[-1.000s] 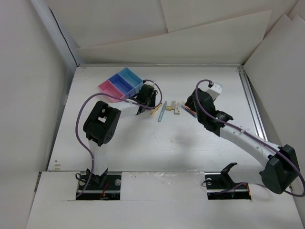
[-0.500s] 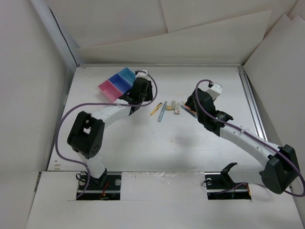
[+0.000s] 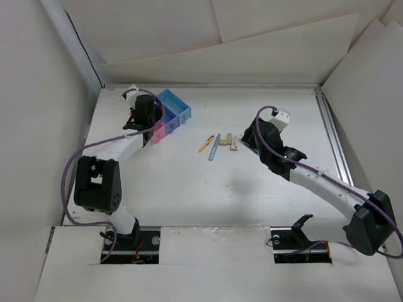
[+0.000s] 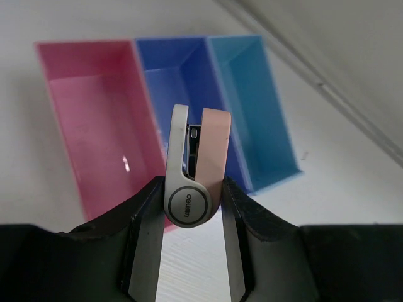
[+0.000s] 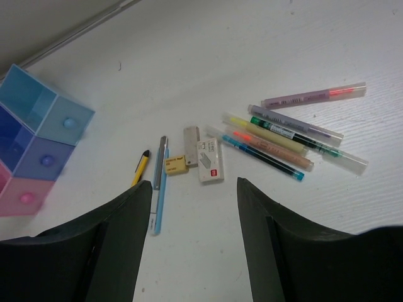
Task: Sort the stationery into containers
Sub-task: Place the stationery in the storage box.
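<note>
From above, the left jaws are hidden under their own wrist at the upper left. The wrist also covers most of the pink bin and part of the dark blue bin. Only the light blue bin (image 3: 174,104) shows nearly whole.

The left wrist view shows the left jaws closed on a small pink-and-grey clip-like item (image 4: 195,163), held upright. It stands in front of the dark blue bin in that view, but how high above it cannot be told. The lettering on its round end is too small to read surely.

The right jaws are spread wide with nothing between them, and the bottom edge of the frame cuts off their lower parts. Beneath them, at the middle of the bench (image 5: 208,44), lie several things:
- a yellow pen (image 5: 140,168)
- a pale blue-grey pen (image 5: 158,201) with a thin grey stick touching its side
- a small yellow block (image 5: 177,165)
- a beige block (image 5: 191,137)
- a white labelled box (image 5: 210,161)

To the right is a fan of pens (image 5: 277,142), touching one another, with a translucent purple pen (image 5: 315,96) apart above them. In the top view the right wrist hides this fan. The left edge of the right wrist view cuts off the bins.
</note>
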### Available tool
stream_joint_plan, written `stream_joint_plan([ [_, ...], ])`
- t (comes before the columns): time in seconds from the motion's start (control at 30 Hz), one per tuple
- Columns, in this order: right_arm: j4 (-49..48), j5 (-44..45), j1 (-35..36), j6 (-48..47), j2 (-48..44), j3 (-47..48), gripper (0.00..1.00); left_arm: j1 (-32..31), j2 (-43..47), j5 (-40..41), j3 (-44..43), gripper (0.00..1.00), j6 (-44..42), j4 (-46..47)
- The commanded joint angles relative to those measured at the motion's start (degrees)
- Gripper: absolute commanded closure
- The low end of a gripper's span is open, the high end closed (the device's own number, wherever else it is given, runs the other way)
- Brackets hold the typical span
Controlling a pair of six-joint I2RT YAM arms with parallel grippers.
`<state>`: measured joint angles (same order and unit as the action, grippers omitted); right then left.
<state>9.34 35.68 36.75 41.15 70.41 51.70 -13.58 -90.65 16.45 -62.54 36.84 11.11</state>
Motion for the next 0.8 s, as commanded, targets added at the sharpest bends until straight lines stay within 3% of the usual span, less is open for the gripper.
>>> stream_joint_plan([
  [0.0,-2.75,-0.44,0.78,-0.72,-0.98,2.61,0.38,0.75,-1.8,0.68,0.14,0.87,4.2,-0.74],
  [0.43,-2.75,1.4,0.78,-0.72,1.22,3.14,0.37,1.28,-9.45,8.51,-2.67,0.84,6.4,-5.67],
  [0.5,-2.14,1.41,0.78,-0.72,1.75,3.67,0.35,1.8,-9.98,7.9,-2.67,0.8,6.4,-5.67],
  [0.67,-1.61,1.41,0.78,-0.72,2.98,4.2,0.26,1.81,-7.45,6.67,-1.45,0.45,5.88,-3.39],
  [0.77,0.23,1.94,0.78,-0.02,5.34,5.51,0.24,1.81,-2.88,5.01,2.85,0.4,5.27,1.77],
])
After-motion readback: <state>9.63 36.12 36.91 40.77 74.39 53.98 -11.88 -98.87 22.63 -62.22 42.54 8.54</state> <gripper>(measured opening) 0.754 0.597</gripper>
